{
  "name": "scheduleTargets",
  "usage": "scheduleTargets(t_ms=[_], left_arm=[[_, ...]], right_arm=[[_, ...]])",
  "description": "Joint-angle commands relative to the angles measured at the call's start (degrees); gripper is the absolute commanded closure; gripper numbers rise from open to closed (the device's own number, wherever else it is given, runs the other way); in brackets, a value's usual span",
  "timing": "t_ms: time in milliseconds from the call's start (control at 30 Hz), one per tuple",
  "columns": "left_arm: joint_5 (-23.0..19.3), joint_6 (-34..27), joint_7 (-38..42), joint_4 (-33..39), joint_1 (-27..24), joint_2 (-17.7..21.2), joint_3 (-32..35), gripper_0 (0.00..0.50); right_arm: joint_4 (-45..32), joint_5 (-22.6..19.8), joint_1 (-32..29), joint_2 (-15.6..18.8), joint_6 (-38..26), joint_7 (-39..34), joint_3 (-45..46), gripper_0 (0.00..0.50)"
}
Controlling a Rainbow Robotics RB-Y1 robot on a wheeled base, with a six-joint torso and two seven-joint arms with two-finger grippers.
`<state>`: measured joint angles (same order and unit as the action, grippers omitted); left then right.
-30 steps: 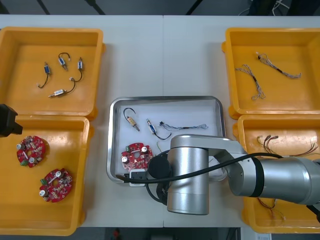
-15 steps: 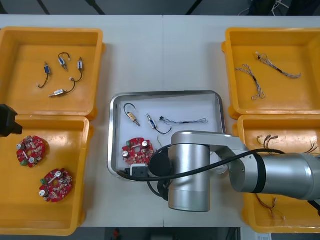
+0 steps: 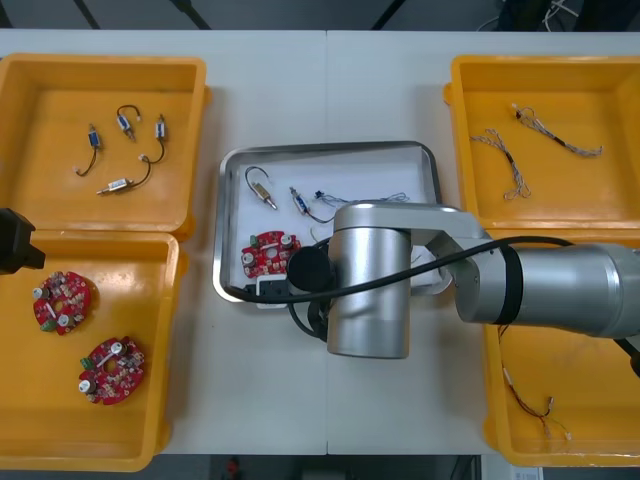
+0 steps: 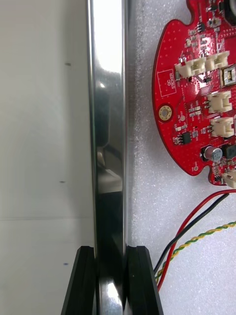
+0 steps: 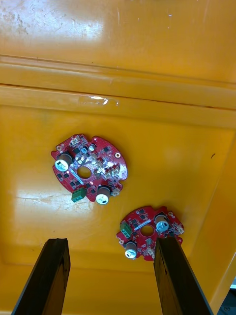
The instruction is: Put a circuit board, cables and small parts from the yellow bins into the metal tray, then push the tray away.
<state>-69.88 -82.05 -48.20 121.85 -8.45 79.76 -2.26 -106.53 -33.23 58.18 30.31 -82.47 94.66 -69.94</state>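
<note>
At the near rim of the metal tray, about midway along it, the right claw is pinching the rim itself, one black finger outside over the tabletop and the other inside on the white lining. Just inside the tray from that grip lies a round red circuit board, with red, black and yellow-green wires trailing beside it. Off to the tray's left, the left claw hangs idle with its fingers spread wide above two spare boards in the near-left yellow bin. It is well away from the tray, so the job belongs to the right arm. Farther into the tray, two small metal parts and a thin blue and white cable lie close to its far rim, so it looks loaded and ready to go. What matters now is direction. The whole tray lies ahead of the claw, its long axis running side to side, and the shove must go across its short axis toward the bare tabletop beyond the far rim. Because the grip sits near the tray's middle, I would not expect the tray to want to swivel. The lane ahead runs between the far-left yellow bin and the far-right yellow bin, and there looks to be little room either side of the tray.
</note>
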Motion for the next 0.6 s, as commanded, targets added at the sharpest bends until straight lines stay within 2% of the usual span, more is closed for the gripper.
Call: scheduleTargets(t_ms=[33,233,467,600], left_arm=[[0.09,0.31,0.30,0.50,0.89,2.86,1.64,0.000],[0.09,0.31,0.30,0.50,0.89,2.86,1.64,0.000],[0.09,0.31,0.30,0.50,0.89,2.86,1.64,0.000],[0.09,0.31,0.30,0.50,0.89,2.86,1.64,0.000]], right_arm=[[3.08,-1.13,4.93,-0.86,1.61,1.93,-0.55,0.500],[7.30,-1.31,7.48,-1.66,3.72,3.34,-0.55,0.500],[14.33,-5.97,11.96,-2.97,6.62,5.36,-0.63,0.500],[16.44,-6.06,13.19,-3.24,7.50,6.41,-0.63,0.500]])
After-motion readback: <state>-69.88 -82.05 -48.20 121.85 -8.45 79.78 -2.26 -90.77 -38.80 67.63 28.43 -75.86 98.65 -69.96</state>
